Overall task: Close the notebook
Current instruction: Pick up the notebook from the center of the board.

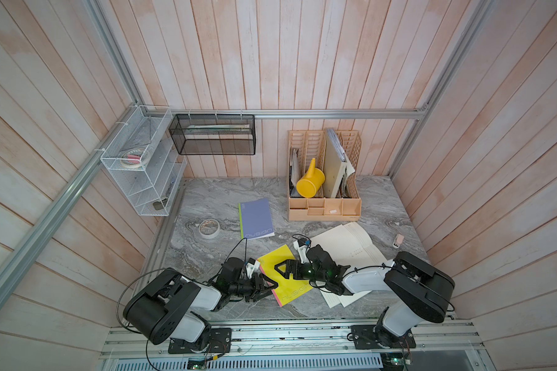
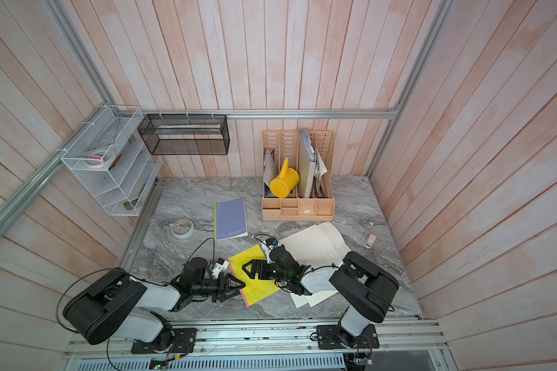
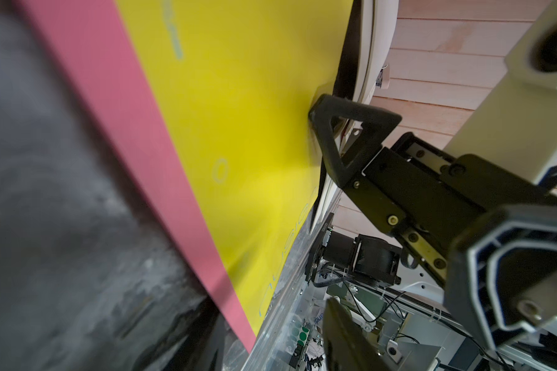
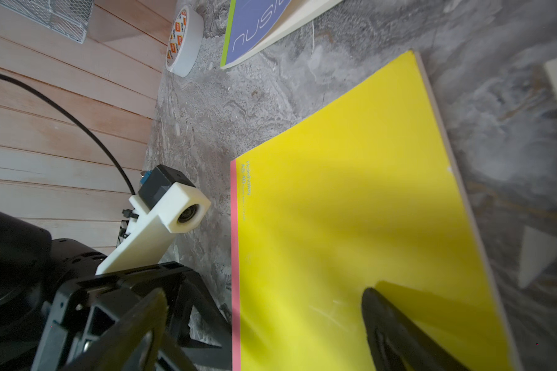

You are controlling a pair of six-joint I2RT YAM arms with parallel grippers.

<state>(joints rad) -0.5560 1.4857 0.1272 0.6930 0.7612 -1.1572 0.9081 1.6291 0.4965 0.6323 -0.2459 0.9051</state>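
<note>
On the table (image 1: 206,199), two closed notebooks (image 1: 291,290) (image 1: 256,218), one tape roll (image 1: 209,228), left claw (image 1: 267,289), right claw (image 1: 280,269), both spread.

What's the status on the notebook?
Left gripper open at yellow notebook's spine. Right gripper open, finger on cover. Notebook closed, flat. Nothing in the way.

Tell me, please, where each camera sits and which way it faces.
Both top views: overhead, looking down on the table; left arm, right arm, left gripper and right gripper show.
Left wrist: low at the table, facing the yellow notebook; own finger and the right gripper's finger show.
Right wrist: above the notebook, facing its cover; own finger and left gripper show.
Shared: both wrist views show the notebook's cover.
</note>
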